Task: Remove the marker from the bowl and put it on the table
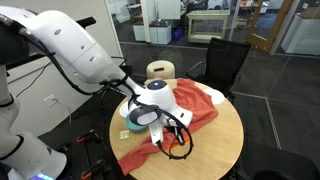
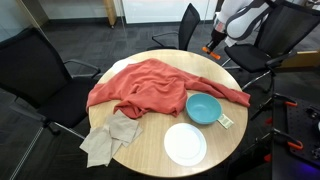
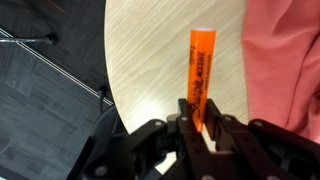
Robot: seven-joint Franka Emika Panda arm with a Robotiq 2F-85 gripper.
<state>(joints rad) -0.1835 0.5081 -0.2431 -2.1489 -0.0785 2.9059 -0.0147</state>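
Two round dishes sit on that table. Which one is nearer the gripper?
The teal bowl, the deeper dish beside the red cloth. The flat white plate lies farther from the gripper, which holds the orange marker.

Left of the fingers (image 3: 178, 128) in the wrist view, dark grey carpet (image 3: 50, 110), crossed by thin metal chair legs (image 3: 30, 38). In an exterior view, beyond the fingers, a black office chair (image 1: 228, 58) on the same dark floor, with a pale floor line (image 1: 268, 98) marked across it. Farther back, glass partitions (image 1: 300, 25) in a wood-toned frame (image 1: 268, 22), with brightly lit rooms behind. In an exterior view, just beside the fingers, a black mesh chair (image 2: 290, 38). A second chair (image 2: 186, 25) near them on the opposite side. Well apart from them, a black armchair (image 2: 35, 60). White cabinet fronts (image 2: 150, 10) at the back.
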